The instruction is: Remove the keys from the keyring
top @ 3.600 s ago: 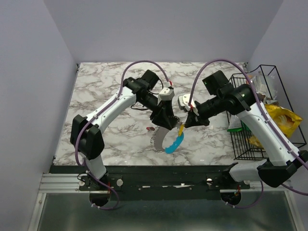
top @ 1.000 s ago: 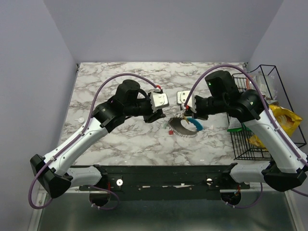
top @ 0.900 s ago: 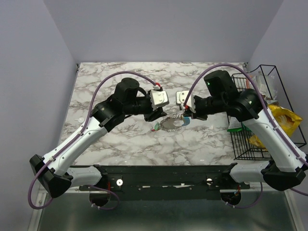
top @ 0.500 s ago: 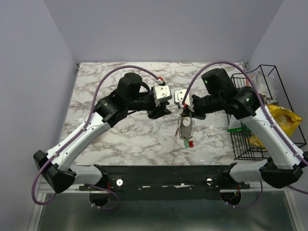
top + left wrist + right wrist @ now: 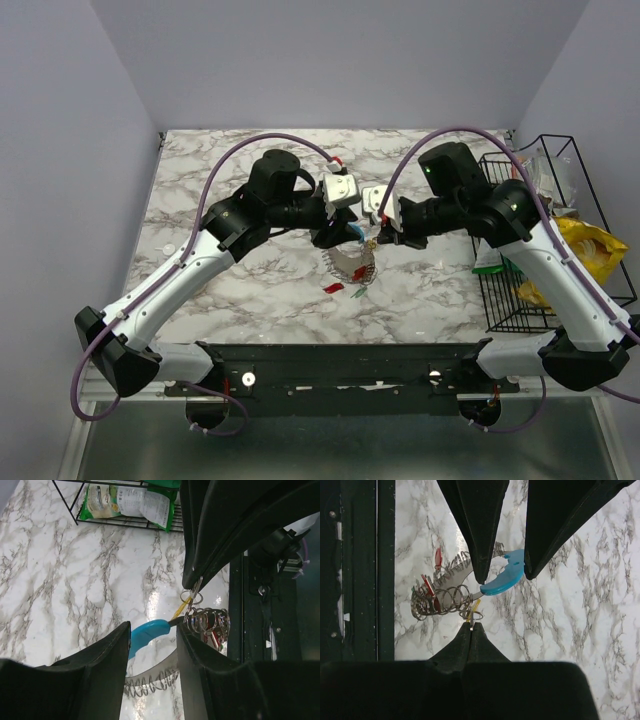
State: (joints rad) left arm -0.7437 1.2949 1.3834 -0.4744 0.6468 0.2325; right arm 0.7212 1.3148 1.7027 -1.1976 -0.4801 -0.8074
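A robot test lab: plain lilac walls (image 5: 340, 60) box in a marble-print table (image 5: 230, 170) with a mounting rail (image 5: 340, 379).

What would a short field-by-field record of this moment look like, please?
left gripper: jaws open, astride the blue part of the keyring
right gripper: jaws shut on small ring
keys: yellow one on that small ring; red heads beside the coiled rings
table: marble
wire basket: holds packets, right edge
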